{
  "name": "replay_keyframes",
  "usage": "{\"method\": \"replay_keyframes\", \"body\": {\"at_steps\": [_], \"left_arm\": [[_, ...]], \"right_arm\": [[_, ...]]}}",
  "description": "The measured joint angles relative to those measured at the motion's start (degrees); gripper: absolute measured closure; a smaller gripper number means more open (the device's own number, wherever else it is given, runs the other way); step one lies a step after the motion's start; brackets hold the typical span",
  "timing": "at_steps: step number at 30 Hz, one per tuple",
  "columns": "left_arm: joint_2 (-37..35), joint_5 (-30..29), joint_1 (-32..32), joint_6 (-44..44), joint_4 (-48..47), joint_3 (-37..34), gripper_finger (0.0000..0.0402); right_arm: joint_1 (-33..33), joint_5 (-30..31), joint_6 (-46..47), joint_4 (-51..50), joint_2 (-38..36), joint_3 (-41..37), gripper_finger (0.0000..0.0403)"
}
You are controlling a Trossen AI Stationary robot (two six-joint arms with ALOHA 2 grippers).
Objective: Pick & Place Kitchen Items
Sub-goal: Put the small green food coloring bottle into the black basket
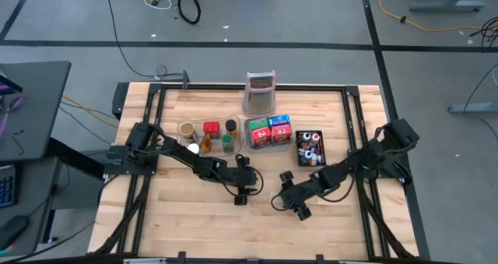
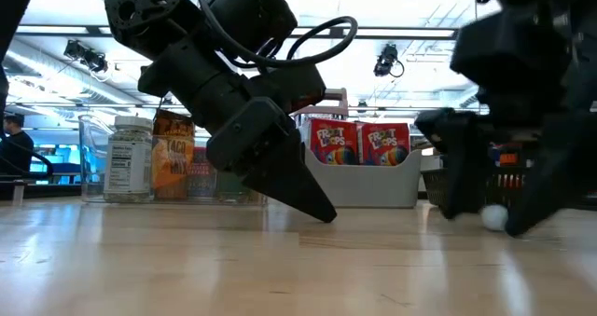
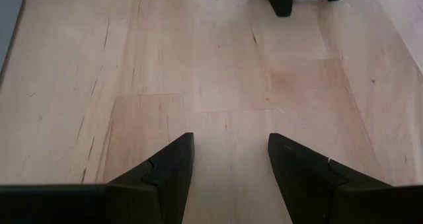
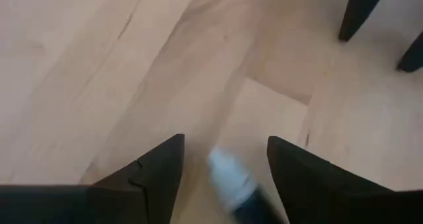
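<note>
A small capsule-like piece [image 4: 230, 176], white with a dark end, lies on the wood between the fingers of my right gripper [image 4: 225, 159], which is open and low over the table right of centre [image 1: 293, 205]. The low view shows the piece [image 2: 492, 216] as a white blob on the tabletop between those fingers, and I see no finger on it. My left gripper [image 3: 230, 163] hangs open over bare wood just left of the right one [image 1: 244, 191], holding nothing.
At the far side stand a clear tray of jars and bottles [image 1: 207, 136], a grey tray of red, green and blue packets [image 1: 268, 132], a black tray of small capsules [image 1: 310, 147] and an upright metal grater [image 1: 261, 93]. Bare wood lies toward the near edge.
</note>
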Motion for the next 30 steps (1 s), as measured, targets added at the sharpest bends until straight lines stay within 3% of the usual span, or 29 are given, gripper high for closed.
{"method": "replay_keyframes", "body": {"at_steps": [7,18,25,30], "left_arm": [[0.00,0.07,0.00,1.08,0.07,0.00,0.0196],[0.00,0.11,0.03,0.29,0.07,0.00,0.0196],[0.00,0.07,0.04,0.33,0.07,0.00,0.0196],[0.00,0.10,0.04,0.27,0.07,0.00,0.0196]], "right_arm": [[0.02,1.05,-0.69,1.18,-0.53,0.05,0.0174],[0.00,1.06,-0.22,-4.87,-2.92,0.17,0.0176],[0.02,3.14,11.35,-12.28,-10.33,3.63,0.0176],[0.02,5.35,29.64,-22.21,-14.72,3.79,0.0176]]}}
